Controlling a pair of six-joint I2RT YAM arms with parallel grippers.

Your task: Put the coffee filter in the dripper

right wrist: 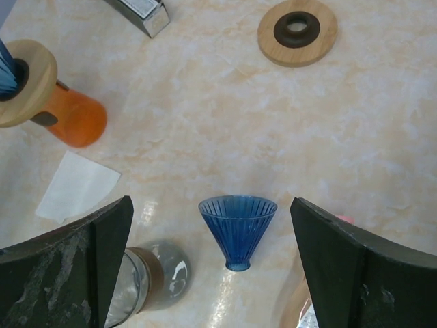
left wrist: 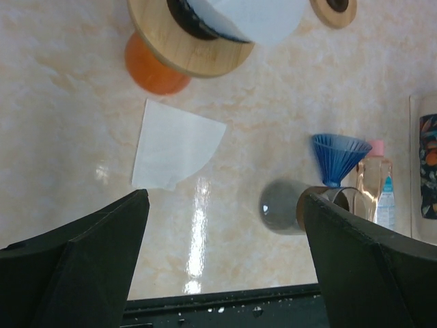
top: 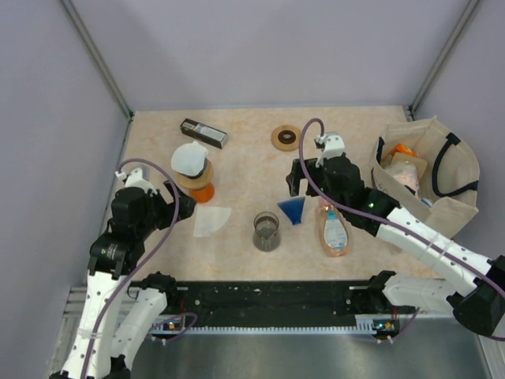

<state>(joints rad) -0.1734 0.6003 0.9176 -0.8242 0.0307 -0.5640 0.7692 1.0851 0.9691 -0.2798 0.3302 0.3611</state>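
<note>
A flat white coffee filter [top: 211,220] lies on the table, also in the left wrist view [left wrist: 176,145] and the right wrist view [right wrist: 76,186]. A blue ribbed cone dripper [top: 294,209] lies on its side right of it, also in the right wrist view [right wrist: 237,229] and the left wrist view [left wrist: 337,157]. My left gripper [top: 175,197] is open and empty, above and left of the filter [left wrist: 225,201]. My right gripper [top: 301,178] is open and empty, hovering over the dripper, which shows between the jaws [right wrist: 210,205].
An orange carafe with a wooden collar and a white filter [top: 192,160] stands at the left. A glass carafe [top: 267,231] sits near the dripper. A bottle [top: 334,229], a wooden ring [top: 286,137], a black box [top: 203,133] and a canvas bag [top: 430,170] are around.
</note>
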